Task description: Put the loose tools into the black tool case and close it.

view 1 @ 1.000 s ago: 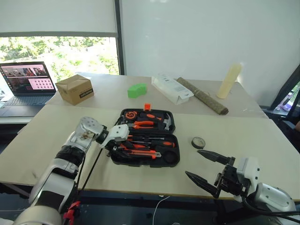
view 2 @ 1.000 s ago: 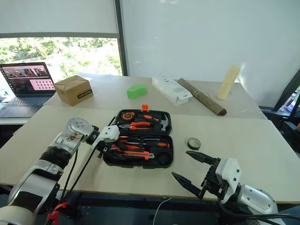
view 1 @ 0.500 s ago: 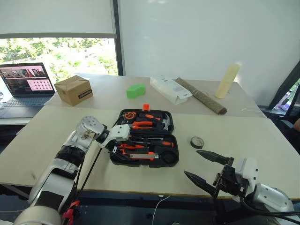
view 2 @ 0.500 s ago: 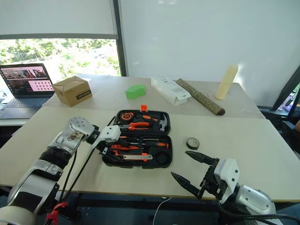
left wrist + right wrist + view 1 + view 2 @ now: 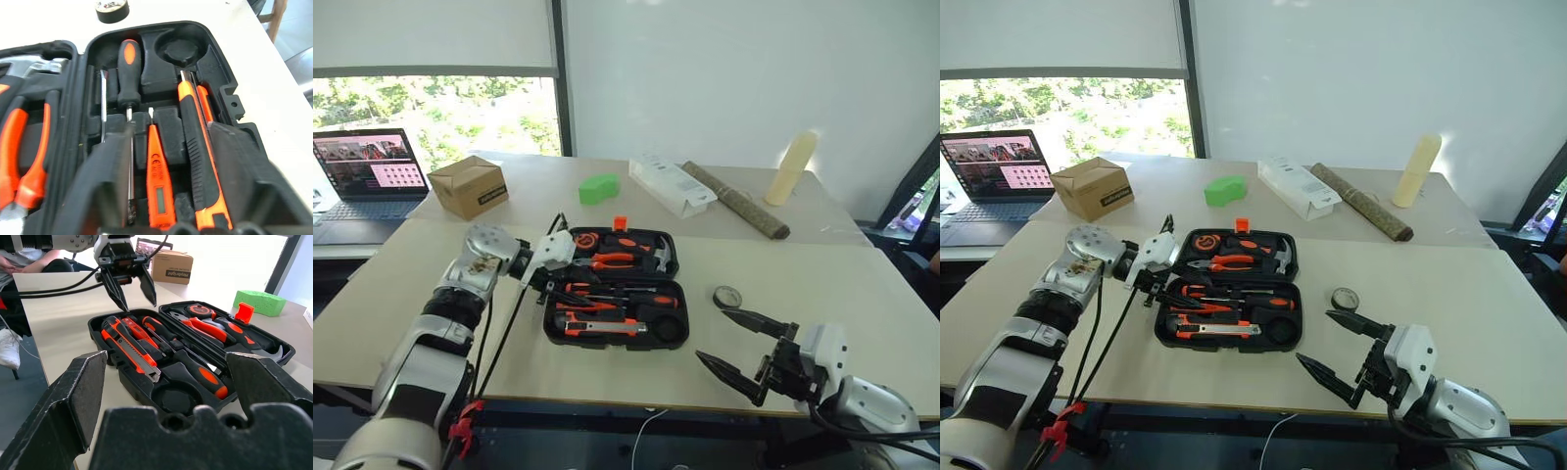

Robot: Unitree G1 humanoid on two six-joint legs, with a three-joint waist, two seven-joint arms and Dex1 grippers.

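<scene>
Now lifted clear of the open black tool case (image 5: 617, 289), the left gripper (image 5: 551, 282) hangs empty, jaws apart; right gripper (image 5: 741, 345) gapes beside the case, tape roll (image 5: 727, 296) still out on the desk (image 5: 401, 284).

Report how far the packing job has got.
Done: the orange-and-black utility knife, slim orange screwdriver and black-handled screwdriver lie in the open black plastic case. In hand: nothing; the left tool hangs empty over the case. Left: the small black tape roll on the table, then closing the lid.

Laptop (image 5: 367, 176) cut off by picture's left edge.
</scene>
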